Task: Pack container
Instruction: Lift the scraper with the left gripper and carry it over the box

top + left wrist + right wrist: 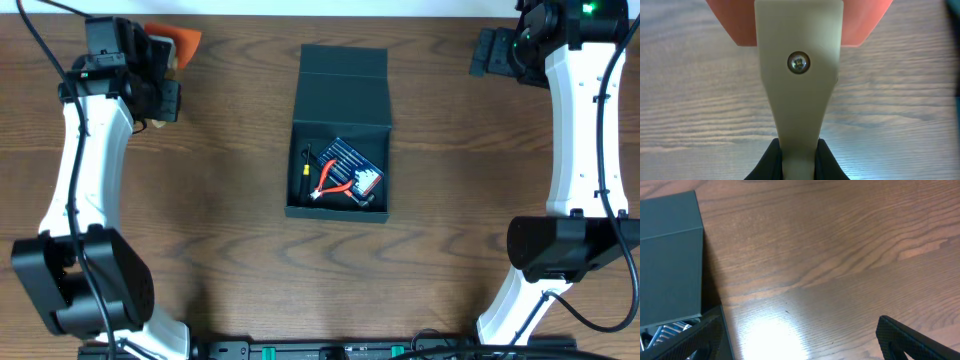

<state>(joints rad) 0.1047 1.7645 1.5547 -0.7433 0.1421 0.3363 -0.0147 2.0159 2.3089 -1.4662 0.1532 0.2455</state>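
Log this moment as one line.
left gripper shut on scraper | right gripper open, empty | box open, holds pliers, bit case

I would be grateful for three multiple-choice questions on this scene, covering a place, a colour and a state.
1. Where are the pliers? A on the table; B in the box; C in a gripper.
2. What colour is the scraper blade? A orange; B green; C white.
3. What is the left gripper doing? A open and empty; B shut on the box lid; C shut on the scraper.
Answers: 1 B, they lie inside, beside the blue case. 2 A, orange shows on either side of the beige handle. 3 C, its fingers clamp the handle.
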